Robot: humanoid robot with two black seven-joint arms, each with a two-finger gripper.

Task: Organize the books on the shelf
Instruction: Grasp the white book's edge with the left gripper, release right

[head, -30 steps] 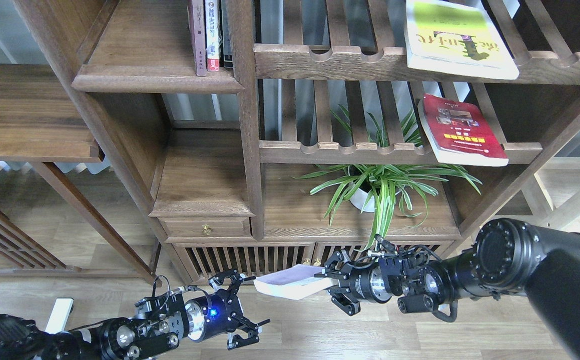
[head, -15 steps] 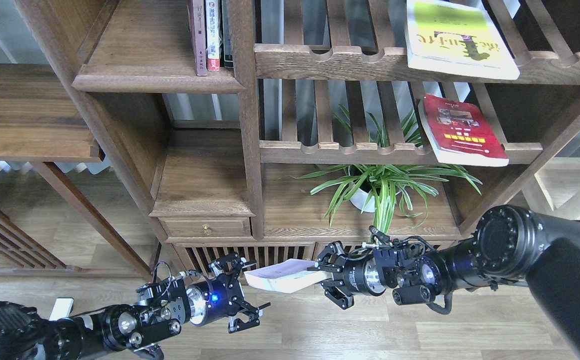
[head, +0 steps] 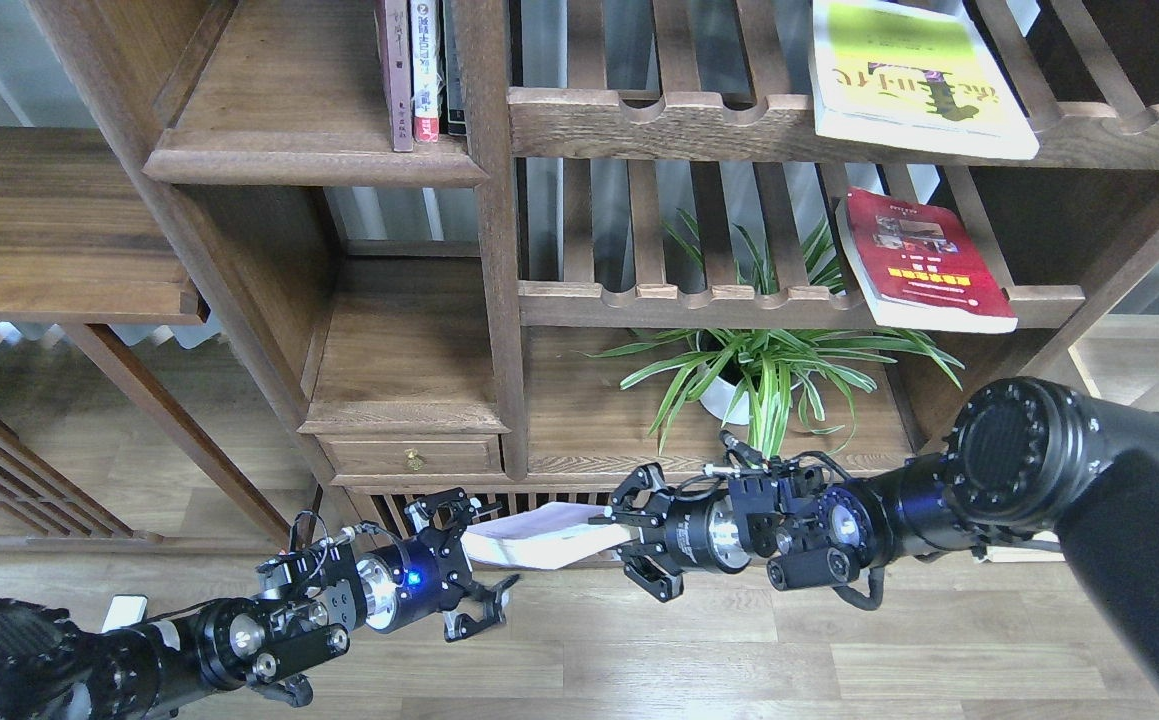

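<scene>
My right gripper (head: 629,545) is shut on the pale white-lavender book (head: 539,535) and holds it flat and low in front of the bookcase's base. My left gripper (head: 474,565) is open, its fingers spread just left of that book's free end, close to it. The yellow-green book (head: 914,80) lies on the upper slatted rack. The red book (head: 924,262) lies on the lower slatted rack. The solid dark wood shelf (head: 309,160) with a rounded front lip is at upper left.
Three slim volumes (head: 421,70) stand at the right end of the solid shelf. A potted spider plant (head: 754,375) stands on the cabinet top just above my right arm. A small drawer (head: 414,455) and a side bench (head: 59,230) are to the left.
My right gripper has carried the pale book left and slightly up. My left gripper has moved up and a little left, so its open fingers now sit at the book's free end.
</scene>
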